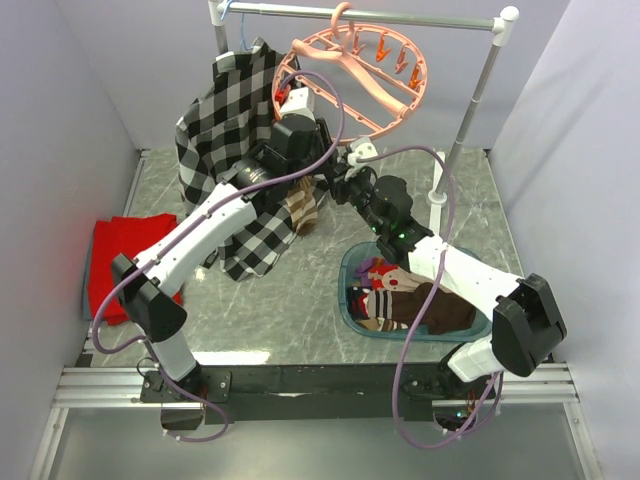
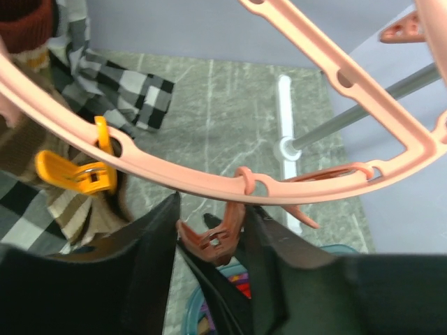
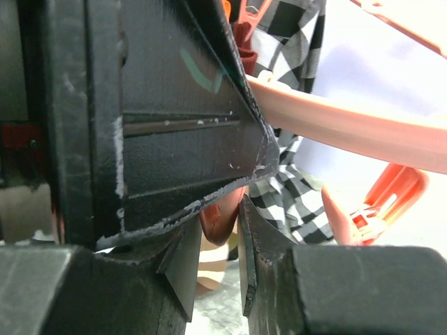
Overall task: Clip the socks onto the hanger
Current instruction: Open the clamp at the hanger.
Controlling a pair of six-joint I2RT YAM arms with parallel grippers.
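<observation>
1 striped sock (image 1: 302, 210) hangs, seemingly clipped, under the hanger (image 1: 372, 88); several socks (image 1: 400, 300) lie in the tub (image 1: 345, 290) below. Left gripper (image 2: 213, 207) is open around a clip (image 2: 213, 244); right gripper (image 3: 220, 230) jaws narrow, contents unclear.

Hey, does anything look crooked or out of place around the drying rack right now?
The round pink hanger hangs steeply tilted from the grey rail instead of level. Its low rim sits at the left gripper, which is open around a reddish clip. Nothing looks spilled or broken.
</observation>
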